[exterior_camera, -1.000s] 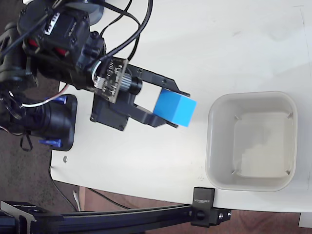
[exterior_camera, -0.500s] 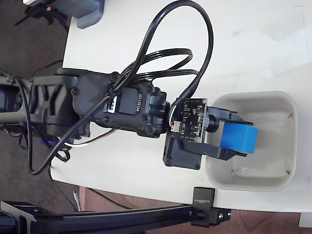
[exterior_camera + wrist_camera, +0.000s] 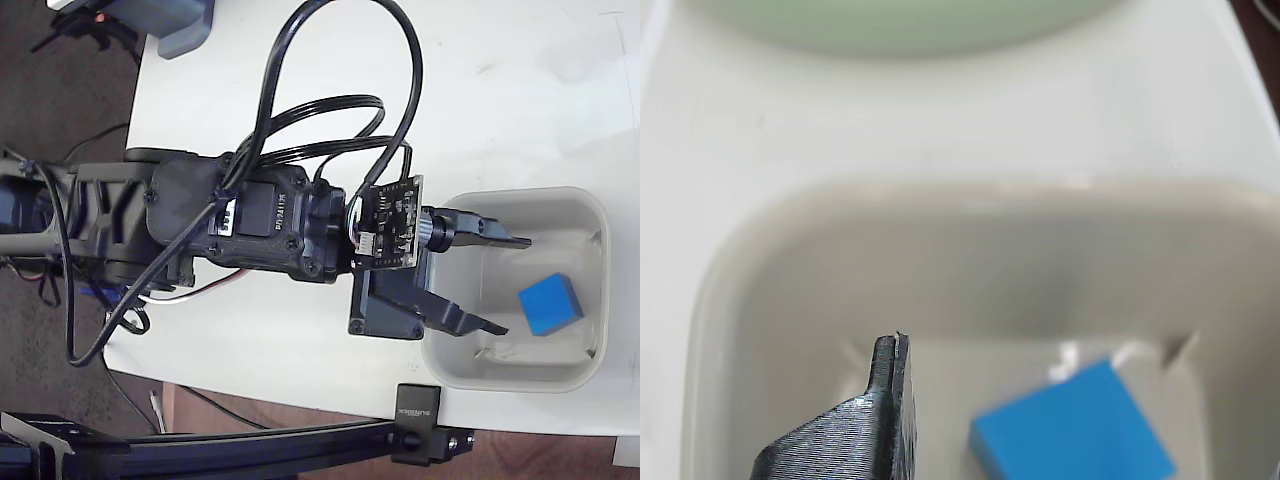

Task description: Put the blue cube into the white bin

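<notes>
My arm reaches level over the bin's (image 3: 436, 215) left rim, tool (image 3: 512, 284) spread wide, empty; cube (image 3: 549, 304) inside.

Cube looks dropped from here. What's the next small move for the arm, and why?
Probably pull the gripper straight back out of the white bin, toward the left of the fixed view. The blue cube lies on the bin floor, free of the fingers, and the jaws stand wide open over the bin, so nothing is left to release. Keeping them open should avoid nudging the cube.
</notes>
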Robot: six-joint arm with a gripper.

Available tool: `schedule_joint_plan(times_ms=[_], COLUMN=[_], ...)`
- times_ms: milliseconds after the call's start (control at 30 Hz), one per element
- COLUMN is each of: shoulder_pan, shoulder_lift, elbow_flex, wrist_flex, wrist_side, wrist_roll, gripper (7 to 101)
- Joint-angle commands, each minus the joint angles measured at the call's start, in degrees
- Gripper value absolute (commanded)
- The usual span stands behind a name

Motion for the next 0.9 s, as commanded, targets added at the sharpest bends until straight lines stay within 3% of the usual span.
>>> schedule_joint_plan(times_ms=[33,100,233,433,600,733,900], shoulder_pan=[-0.44,-0.79,-1.32,-1.58,-10.11,-10.9,-15.21], shoulder_lift=[15.38,24.26,45.44,73.12,88.86,101.87,112.32], elbow_flex=[5.36,15.12,42.28,77.08,88.15,97.38,102.66], wrist_flex=[9.67,11.34,6.5,0.09,3.69,4.39,9.14], wrist_side=[0.79,1.41,1.76,-1.14,5.27,5.71,9.4], wrist_roll=[-4.22,-5.71,-9.14,-4.13,2.02,2.11,2.9], gripper=[100.3,100.3,100.3,100.3,100.3,100.3,100.3])
